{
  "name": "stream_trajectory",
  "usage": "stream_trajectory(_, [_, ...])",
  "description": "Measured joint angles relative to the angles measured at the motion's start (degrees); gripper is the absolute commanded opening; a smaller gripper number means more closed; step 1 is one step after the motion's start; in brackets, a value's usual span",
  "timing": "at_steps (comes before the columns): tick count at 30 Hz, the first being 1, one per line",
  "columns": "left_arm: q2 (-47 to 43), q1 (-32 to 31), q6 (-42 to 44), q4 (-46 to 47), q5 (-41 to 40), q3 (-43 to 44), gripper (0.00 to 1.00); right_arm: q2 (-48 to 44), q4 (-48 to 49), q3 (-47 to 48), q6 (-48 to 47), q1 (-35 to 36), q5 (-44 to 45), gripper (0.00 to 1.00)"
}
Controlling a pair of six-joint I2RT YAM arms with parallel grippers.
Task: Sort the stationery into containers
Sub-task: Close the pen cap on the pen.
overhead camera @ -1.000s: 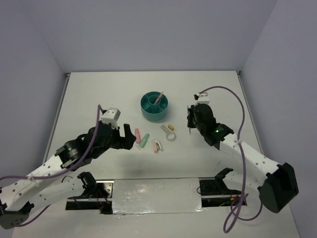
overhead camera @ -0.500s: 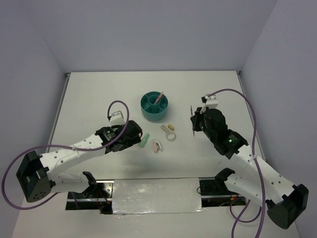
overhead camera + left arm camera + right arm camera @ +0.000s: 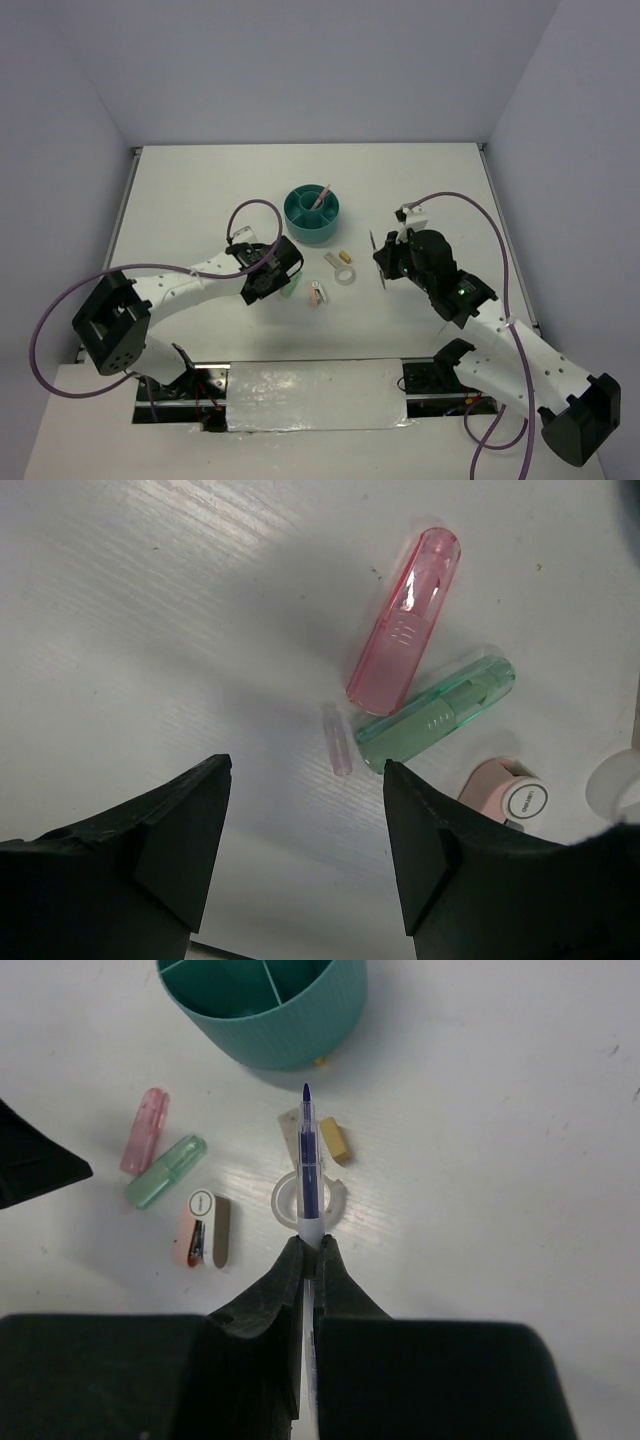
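A thin pen (image 3: 309,1165) with a dark blue tip is clamped between the fingers of the right gripper (image 3: 308,1250), held above the counter (image 3: 200,190) and pointing toward the round teal organiser (image 3: 311,213); in the right wrist view its barrel crosses the clear tape ring (image 3: 283,1198) lying below. A small yellowish piece (image 3: 334,1140) lies just beside the ring, between it and the organiser's wall. A thin pink pen (image 3: 320,197) stands tilted in the organiser. To the left, the pink capsule (image 3: 407,620) and pale-green capsule (image 3: 435,713) lie side by side, their near ends close together, with a tiny pinkish sliver (image 3: 338,738) beside them and the pink-white clip (image 3: 505,792) near the green one. The left gripper (image 3: 305,770) hovers over these with its jaws spread wide, grasping nothing
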Motion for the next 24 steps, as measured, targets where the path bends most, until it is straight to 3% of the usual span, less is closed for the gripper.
stream_trajectory(6, [3.41, 0.02, -0.11, 0.66, 1.66, 0.66, 0.66, -1.73, 1.03, -0.20, -0.31, 0.04, -1.11, 0.00])
stream_trajectory(24, [5.73, 1.38, -1.49, 2.71, 3.78, 0.04, 0.65, -0.28, 2.10, -1.25, -0.55, 0.07, -2.29, 0.00])
